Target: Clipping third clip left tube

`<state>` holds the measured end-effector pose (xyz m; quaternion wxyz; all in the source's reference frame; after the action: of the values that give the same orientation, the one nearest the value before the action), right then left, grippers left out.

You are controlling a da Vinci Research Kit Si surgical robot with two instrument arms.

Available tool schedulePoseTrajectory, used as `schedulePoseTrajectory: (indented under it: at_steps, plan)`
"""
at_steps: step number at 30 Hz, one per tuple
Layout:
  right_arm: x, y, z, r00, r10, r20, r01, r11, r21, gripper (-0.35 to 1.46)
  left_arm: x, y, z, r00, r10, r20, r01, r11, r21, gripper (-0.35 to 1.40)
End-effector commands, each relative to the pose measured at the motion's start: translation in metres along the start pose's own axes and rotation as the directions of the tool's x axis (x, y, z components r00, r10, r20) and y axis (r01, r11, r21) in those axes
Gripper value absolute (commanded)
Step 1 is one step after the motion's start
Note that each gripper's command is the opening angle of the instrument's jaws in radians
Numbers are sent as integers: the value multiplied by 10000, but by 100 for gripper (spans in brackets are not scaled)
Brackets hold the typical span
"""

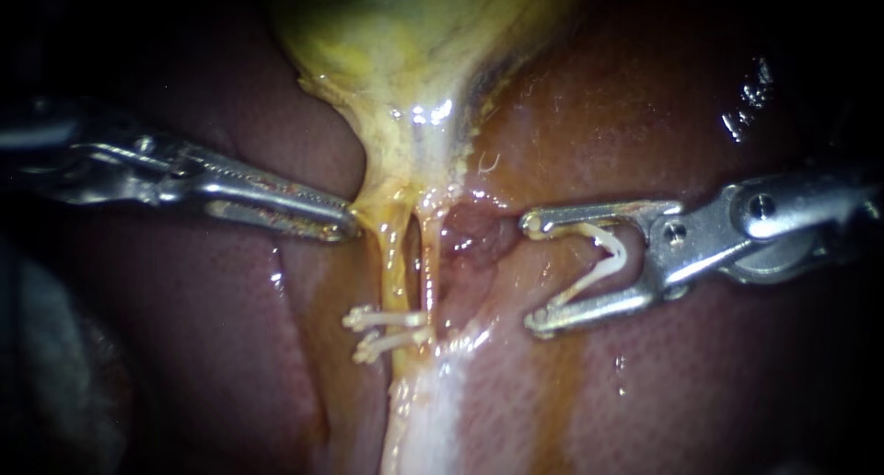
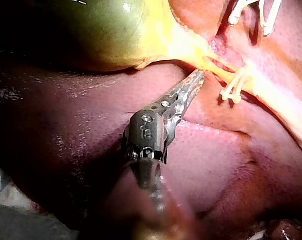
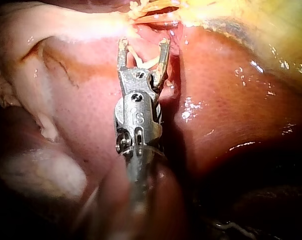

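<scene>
Left tube (image 1: 396,254): thin yellow strand, its long axis running up-down in my endoscope view, from the green-yellow gallbladder (image 1: 405,33) down to two white plastic clips (image 1: 382,319) closed across it.
Right tube (image 1: 430,272): paler strand just beside it, parallel.
Right instrument (image 1: 534,272): steel jaws wide apart, each bearing on a leg of the open white V-shaped clip (image 1: 603,259). The clip's mouth points at the tubes, near them but not touching.
Left instrument (image 1: 345,225): slim toothed jaws together, apparently pinching yellow tissue (image 1: 378,213) by the tube's top. I see the tip only partly.
Liver (image 1: 645,98): reddish-brown, glistening, underneath.
</scene>
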<state>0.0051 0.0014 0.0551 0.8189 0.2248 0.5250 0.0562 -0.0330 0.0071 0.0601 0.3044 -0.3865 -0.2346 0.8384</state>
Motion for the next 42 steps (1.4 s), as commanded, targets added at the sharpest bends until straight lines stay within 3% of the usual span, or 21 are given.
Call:
schedulePoseTrajectory:
  at_steps: [1, 4, 12, 19, 22, 25, 29, 32, 39, 42]
  plan:
    - [0, 0, 0, 10000, 3, 0, -3, 10000, -1, 50, 0, 0, -1, 10000, -1, -2, 1, 10000, -10, -35]
    - [0, 0, 1, 10000, 5, 1, -5, 10000, -4, 50, 4, -1, -11, 10000, 39, -10, -39, 10000, 8, -35]
    - [1, 1, 2, 10000, 8, 1, -8, 10000, -10, 50, 25, -9, -70, 9996, 131, -251, -122, 9993, 354, -35]
    - [12, 2, 12, 9986, 100, -513, -87, 9996, 258, 50, 26, -2, -73, 9994, 84, -333, -68, 9988, 493, -35]
    - [20, -1, 23, 9934, 784, -838, -745, 9960, 492, 49, 27, -1, -72, 9994, 79, -335, -62, 9987, 501, -35]
    - [31, -3, 38, 9795, 1633, -1180, -1553, 9851, 742, 49, 27, -1, -73, 9994, 76, -335, -59, 9987, 505, -35]
    - [44, -4, 60, 9458, 2778, -1681, -2623, 9588, 1088, 48, 27, -1, -73, 9994, 72, -343, -53, 9985, 540, -35]
    - [49, -1, 74, 9226, 3396, -1832, -3195, 9385, 1309, 48, 27, 0, -73, 9993, 126, -342, -107, 9984, 549, -35]
    - [41, 18, 100, 8604, 4631, -2128, -4363, 8851, 1619, 47, 27, 4, -72, 9994, 107, -341, -88, 9985, 549, -35]
    - [29, 25, 108, 8519, 4791, -2116, -4528, 8767, 1621, 47, 27, 4, -71, 9994, 104, -336, -86, 9986, 528, -35]
